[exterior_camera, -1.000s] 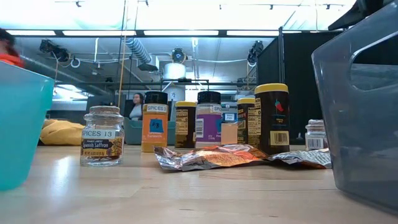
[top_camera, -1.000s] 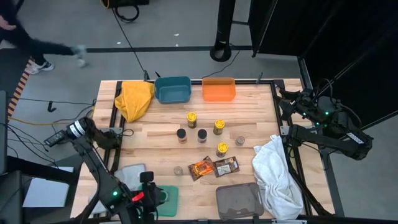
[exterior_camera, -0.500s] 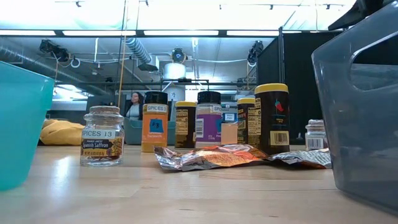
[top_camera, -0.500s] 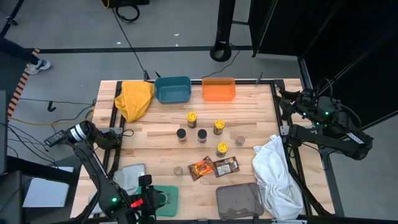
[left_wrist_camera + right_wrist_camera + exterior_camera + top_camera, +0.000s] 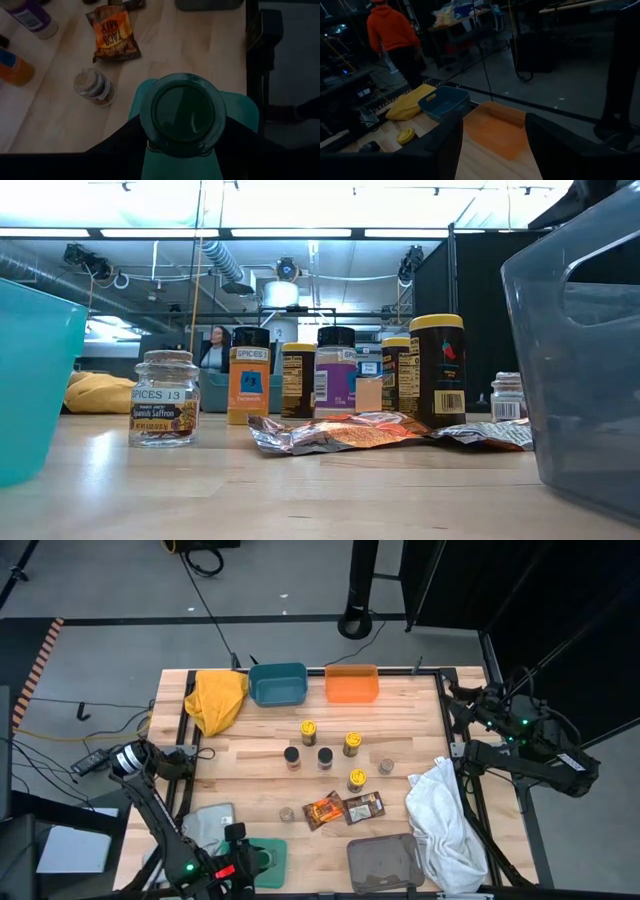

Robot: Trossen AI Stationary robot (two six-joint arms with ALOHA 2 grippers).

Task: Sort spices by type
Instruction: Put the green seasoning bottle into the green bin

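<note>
The left claw [image 5: 182, 145] is clenched on a green-lidded jar [image 5: 183, 114] above the teal tray [image 5: 270, 858] at the surface's [image 5: 250, 775] near-left corner. Just beside that tray stands a clear-lidded jar [image 5: 93, 86], with the orange packet [image 5: 112, 33] near it. The right claw [image 5: 492, 150], released with its fingers apart, waits off the right edge, toward the far-right corner
</note>
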